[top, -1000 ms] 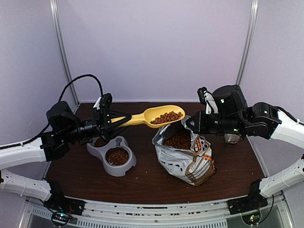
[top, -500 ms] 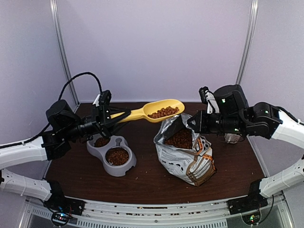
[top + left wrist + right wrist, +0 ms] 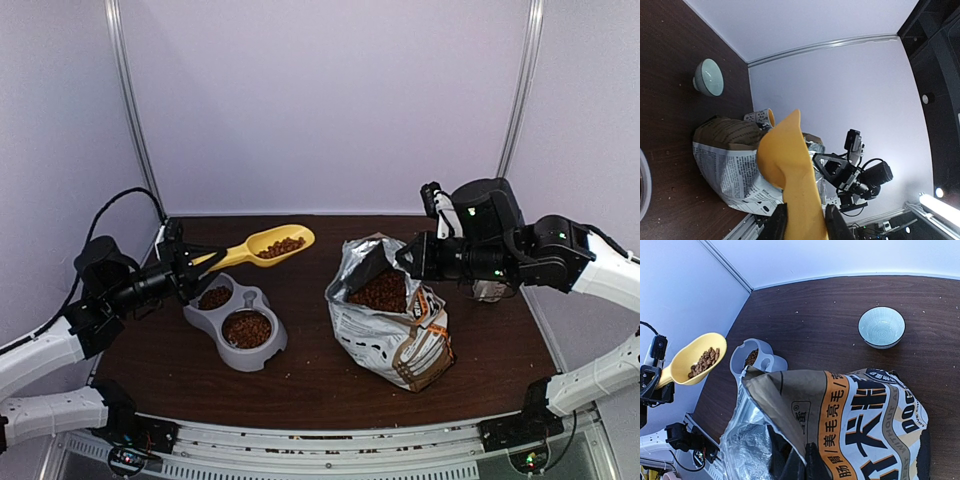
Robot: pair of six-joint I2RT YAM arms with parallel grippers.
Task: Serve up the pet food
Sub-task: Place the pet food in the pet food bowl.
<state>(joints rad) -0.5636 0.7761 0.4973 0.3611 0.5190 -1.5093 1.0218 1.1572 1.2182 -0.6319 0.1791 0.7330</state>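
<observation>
Holding the scoop (image 3: 262,246) by its handle, the left gripper (image 3: 185,266) is clamped on it, one finger on each side, above the left rear of the table (image 3: 320,385). The scoop's mouth points right and sits roughly level, with a small heap of kibble (image 3: 281,246) in it. It hangs over the far side of the feeder (image 3: 247,298) without touching it. Both feeder cups hold kibble too. The feeder stands near the table's left edge, with the left wall (image 3: 50,150) and its post (image 3: 130,120) just beyond the arm; the back wall (image 3: 320,100) is close behind the scoop.

A strip of bare wood lies between the feeder and the bag (image 3: 400,345), and a wider band runs along the near edge in front of both. The bag stands upright right of centre, its mouth open toward the left, with more kibble showing inside. The right gripper (image 3: 406,260) is closed tight on the bag's upper rim, pinching the flap and holding the mouth open; its arm reaches in from the right, above the bag. Behind the bag, toward the right rear corner, a pale bowl (image 3: 881,327) sits apart from it — mostly hidden by the right arm in the top view.
</observation>
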